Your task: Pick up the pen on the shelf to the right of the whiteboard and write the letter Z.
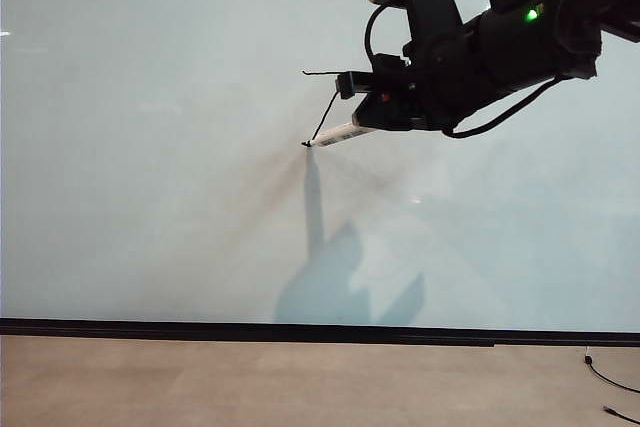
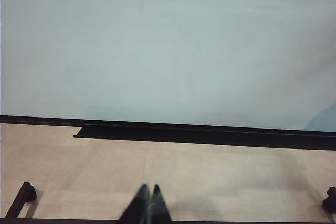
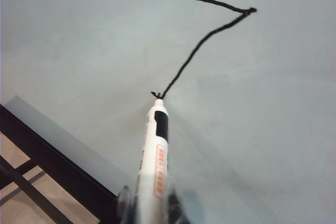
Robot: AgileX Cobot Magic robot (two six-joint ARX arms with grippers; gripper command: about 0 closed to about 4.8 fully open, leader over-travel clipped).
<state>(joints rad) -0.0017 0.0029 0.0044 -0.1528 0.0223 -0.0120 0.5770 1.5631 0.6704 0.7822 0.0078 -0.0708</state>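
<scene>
- While clamped on the pen (image 3: 155, 163), the right gripper (image 1: 385, 112) presses its tip against the whiteboard (image 1: 150, 147)
- Top stroke and diagonal of the letter Z (image 3: 207, 32) are drawn
- Left gripper (image 2: 147, 203) hangs closed, empty, near the board's lower edge

The whiteboard (image 1: 150, 147) is pale grey-white with a black lower strip. The pen (image 3: 155, 166) is white with orange print; the Z strokes (image 3: 205, 35) are black.

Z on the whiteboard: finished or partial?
Partial. The letter Z has its top bar and diagonal only; no bottom bar. The pen, held in the right gripper, has its tip at the diagonal's lower end on the whiteboard.
</scene>
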